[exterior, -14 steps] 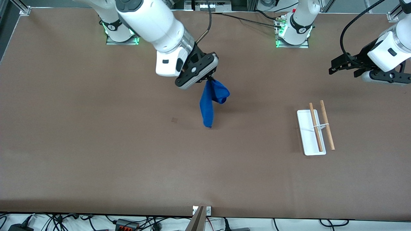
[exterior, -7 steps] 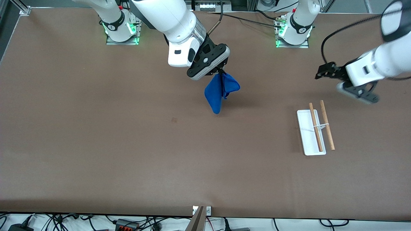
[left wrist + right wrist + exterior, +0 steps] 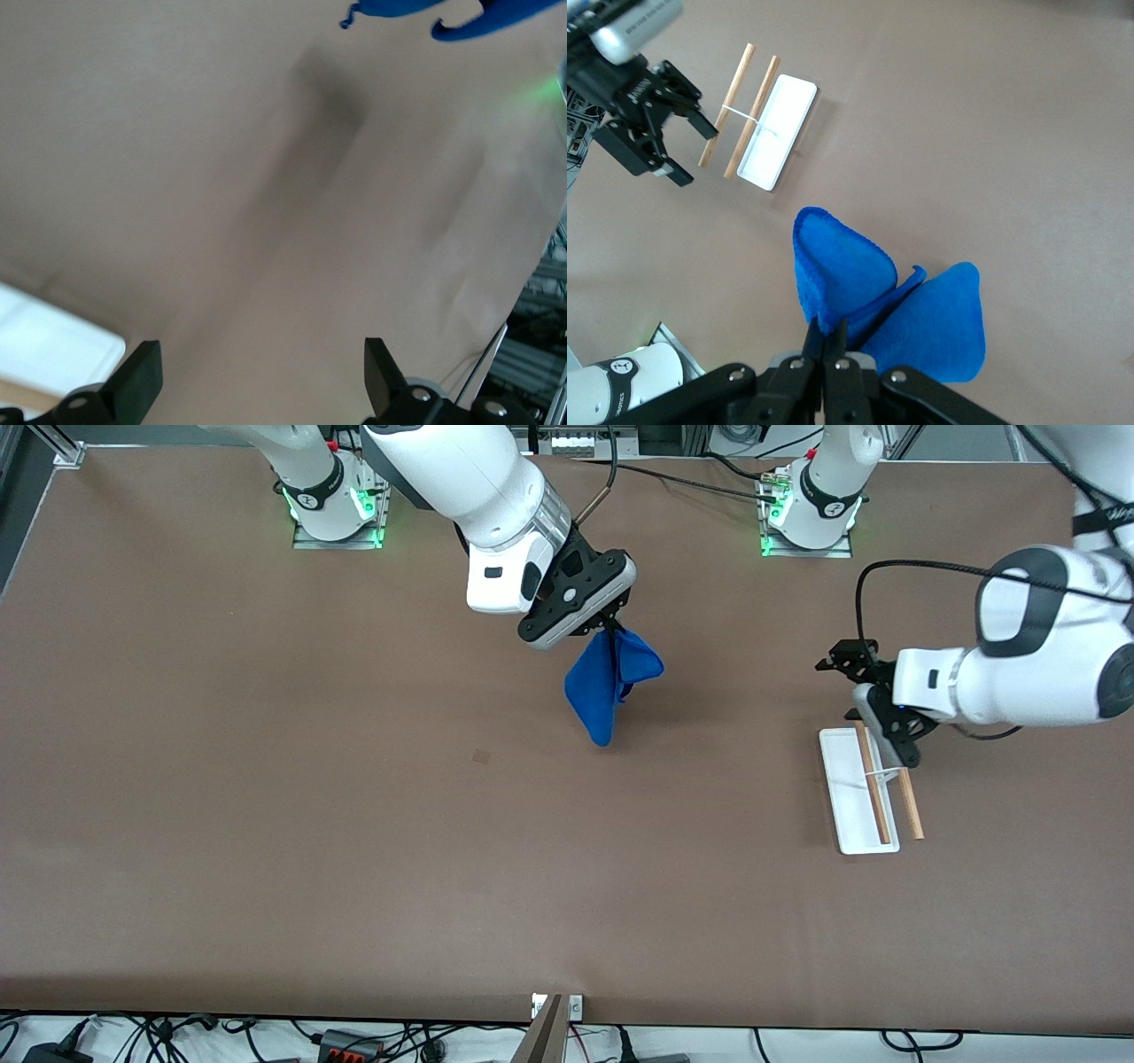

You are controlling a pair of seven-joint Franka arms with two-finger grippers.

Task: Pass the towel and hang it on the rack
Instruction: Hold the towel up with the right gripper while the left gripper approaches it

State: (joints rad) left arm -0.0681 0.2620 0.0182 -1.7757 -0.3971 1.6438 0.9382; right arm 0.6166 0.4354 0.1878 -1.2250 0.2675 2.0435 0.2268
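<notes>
Brown table (image 3: 266,824) from edge to edge, with both arm bases along the side away from the front camera. Found the right gripper (image 3: 611,627) raised over the middle of the table, fingers pressed together on a bunched fold of the towel (image 3: 607,682). Saw the blue cloth hanging below that pinch in two soft lobes, one longer and tapering to a point, with its shadow on the table beside it. Confirmed the same hold in the right wrist view: right gripper (image 3: 826,341) closed tight on the towel (image 3: 921,310) where the two lobes met. Spotted the rack (image 3: 855,815) standing on the table toward the left arm's end, well apart from the towel, white base flat and two wooden rods parallel above it, one over the base and one just past its edge. Placed the left gripper (image 3: 842,662) in the air over the end of the rack closest to the arm bases, its arm reaching in from the left arm's end of the table. Read its fingers (image 3: 137,376) as spread wide in the left wrist view, with nothing between them, a white corner of the rack (image 3: 44,341) below and a strip of towel (image 3: 496,13) at the frame's edge. Saw the left gripper (image 3: 691,150) spread likewise beside the rack (image 3: 775,119) in the right wrist view.
</notes>
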